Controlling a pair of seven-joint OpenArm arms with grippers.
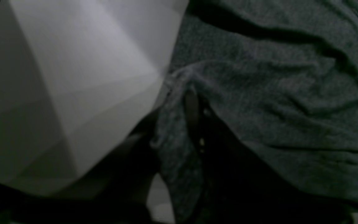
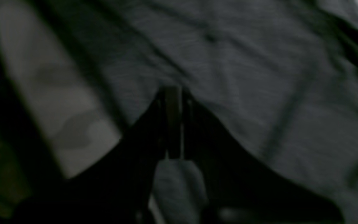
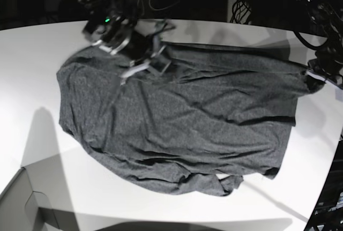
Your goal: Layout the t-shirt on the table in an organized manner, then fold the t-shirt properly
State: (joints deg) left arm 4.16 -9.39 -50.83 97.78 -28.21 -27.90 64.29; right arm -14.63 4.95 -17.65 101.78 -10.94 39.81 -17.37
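Two black robot arms reached over the large, smooth white tabletop (image 3: 32,70), and between them lay the dark charcoal heather-grey knit t-shirt (image 3: 182,124), spread across the middle of that surface in a rumpled sheet with creases running through it and its near hem bunched and curled under. From the overhead camera the right gripper (image 3: 151,64) sat over the far edge of the cloth (towards that view's left), its outline smeared by blur. Its own wrist camera showed the right gripper (image 2: 174,93) with jaws drawn tight together, nothing caught between them, and a fold of cloth bulging just below. The left gripper (image 3: 317,73) was at the shirt's opposite far corner, close to the table's curved edge. Its wrist camera showed the left gripper (image 1: 191,99) clamped on a ridge of the shirt's edge, with pale table visible alongside. A grey box corner (image 3: 21,204) poked in at the near side, well apart from the shirt.
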